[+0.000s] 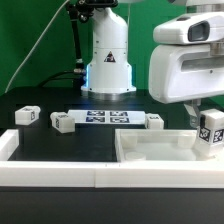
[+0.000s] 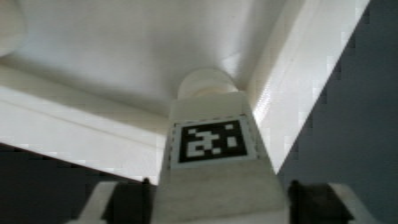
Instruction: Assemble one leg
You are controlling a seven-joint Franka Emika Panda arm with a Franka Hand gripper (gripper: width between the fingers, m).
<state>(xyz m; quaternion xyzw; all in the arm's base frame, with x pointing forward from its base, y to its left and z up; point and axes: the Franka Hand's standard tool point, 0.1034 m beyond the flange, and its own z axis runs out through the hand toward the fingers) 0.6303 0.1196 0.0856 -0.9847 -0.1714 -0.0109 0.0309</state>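
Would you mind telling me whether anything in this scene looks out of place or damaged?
Nothing stands out. The gripper is closing on the leg at a corner of the tabletop. Three other legs lie loose on the table around the marker board, none visibly damaged.

White tagged leg (image 1: pixel 210 128), upright in closing gripper (image 2: pixel 217 205)

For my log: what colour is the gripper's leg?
The leg is white, with a black-and-white tag; wrist view.
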